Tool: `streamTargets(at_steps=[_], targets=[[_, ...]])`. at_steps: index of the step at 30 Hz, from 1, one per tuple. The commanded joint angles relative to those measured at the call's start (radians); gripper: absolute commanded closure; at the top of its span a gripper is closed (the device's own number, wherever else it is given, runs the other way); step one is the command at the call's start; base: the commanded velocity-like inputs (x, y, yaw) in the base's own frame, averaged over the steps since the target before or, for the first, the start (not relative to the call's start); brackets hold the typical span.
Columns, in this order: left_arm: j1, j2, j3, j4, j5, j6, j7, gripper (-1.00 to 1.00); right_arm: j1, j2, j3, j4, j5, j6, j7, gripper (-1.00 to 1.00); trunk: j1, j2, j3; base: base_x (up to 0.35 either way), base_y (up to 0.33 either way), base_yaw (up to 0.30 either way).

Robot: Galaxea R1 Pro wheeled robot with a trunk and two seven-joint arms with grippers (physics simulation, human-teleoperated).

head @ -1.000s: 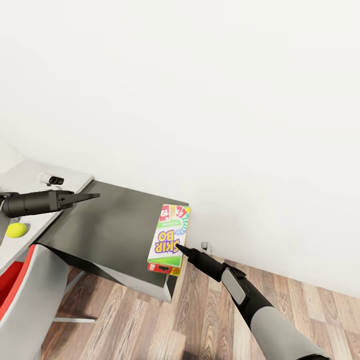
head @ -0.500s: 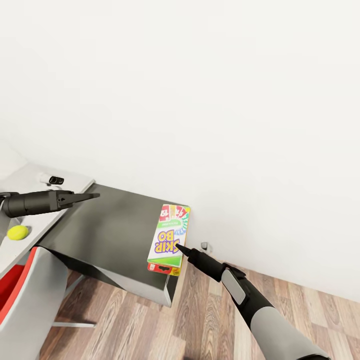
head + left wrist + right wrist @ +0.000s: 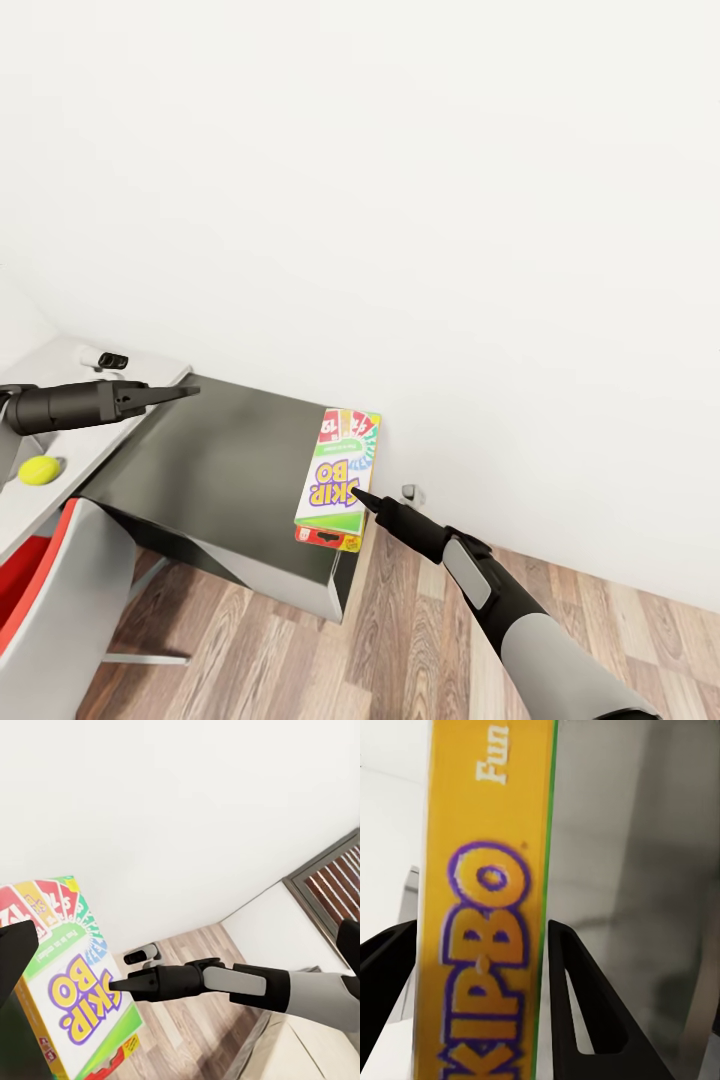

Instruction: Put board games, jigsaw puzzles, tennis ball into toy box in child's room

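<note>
A white, red and yellow board game [image 3: 338, 470] with big "SKIP-BO" letters hangs over the right end of a dark grey cabinet [image 3: 220, 450]. My right gripper [image 3: 358, 495] is shut on its right edge. In the right wrist view the box's yellow side [image 3: 484, 907] sits tight between the two black fingers [image 3: 577, 1005]. My left gripper [image 3: 185, 391] hovers over the cabinet's left part, open and holding nothing, its fingers [image 3: 15, 952] far apart. It faces the board game [image 3: 67, 997] and the right arm [image 3: 247, 986]. A tennis ball [image 3: 38, 470] lies on the pale table [image 3: 70, 440] at the left.
My left arm's small white and black wrist camera shows in front of the table's far end. A red and white chair [image 3: 50, 600] stands in front of the table. A plain white wall runs behind, with my right arm's wrist camera seen against it near the wood-plank floor [image 3: 400, 640].
The whole picture has shifted slightly, so the camera moved. Both grippers and the held board game keep their places in the view.
</note>
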Motion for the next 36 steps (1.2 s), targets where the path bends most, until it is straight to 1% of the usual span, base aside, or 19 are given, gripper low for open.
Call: streamTargets(at_steps=[1,19,27,36], targets=[[-0.001,0.0,0.0,0.0,0.001,0.011,-0.003,-1.0,-0.001,0.0,0.001,0.0,-0.01,0.009,0.0,1.0,0.001,-0.002,0.0,0.0,0.0,0.0],[-0.001,0.001,-0.004,-0.001,0.001,0.011,-0.003,-1.0,-0.001,0.0,0.001,0.0,-0.01,0.006,0.0,1.0,0.001,-0.002,0.03,-0.001,0.0,0.0],[-0.001,0.001,-0.004,-0.001,0.001,0.011,-0.003,-1.0,-0.001,-0.001,0.001,0.0,-0.01,0.006,0.0,1.0,0.001,-0.002,0.043,-0.187,0.0,0.0],[-0.001,0.004,-0.002,-0.001,0.001,0.011,-0.003,-1.0,-0.001,0.0,0.001,0.0,-0.01,0.005,0.0,1.0,0.001,-0.002,0.057,-0.019,0.0,0.0]])
